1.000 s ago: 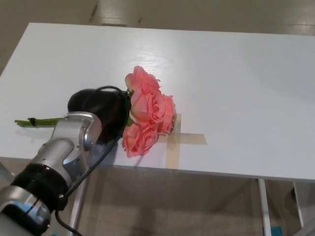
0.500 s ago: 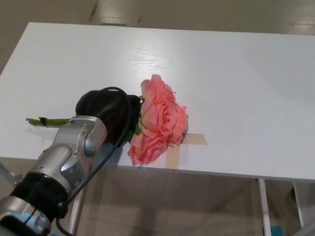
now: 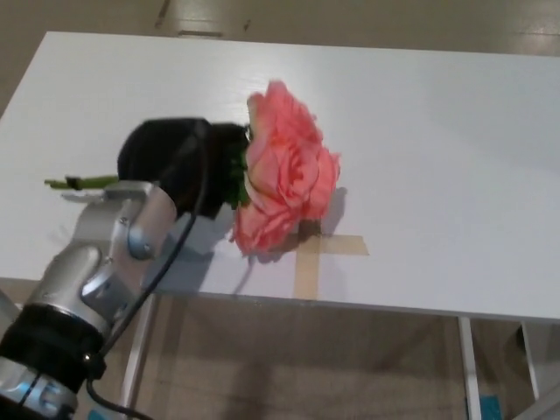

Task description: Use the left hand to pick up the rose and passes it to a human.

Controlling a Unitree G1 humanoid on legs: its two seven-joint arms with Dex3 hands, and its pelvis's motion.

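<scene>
The left hand [image 3: 179, 164], a rounded matte black mass, is closed around the rose [image 3: 284, 179] just behind its blooms; the fingers themselves cannot be made out singly; a black cable [image 3: 188, 229] loops over the hand and down along the arm [image 3: 101, 271], whose shell is smooth silver metal with a dark ribbed cuff lower down. The rose is a bunch of soft, ruffled coral-pink heads, held above the table [image 3: 420, 122] and casting a shadow on it; its thin green stem [image 3: 80, 183] sticks out left of the hand, with a small dark band round it. The table is flat, white and faintly grained; a cross of tan tape [image 3: 319, 255] lies on it near the front edge, just below the blooms.
</scene>
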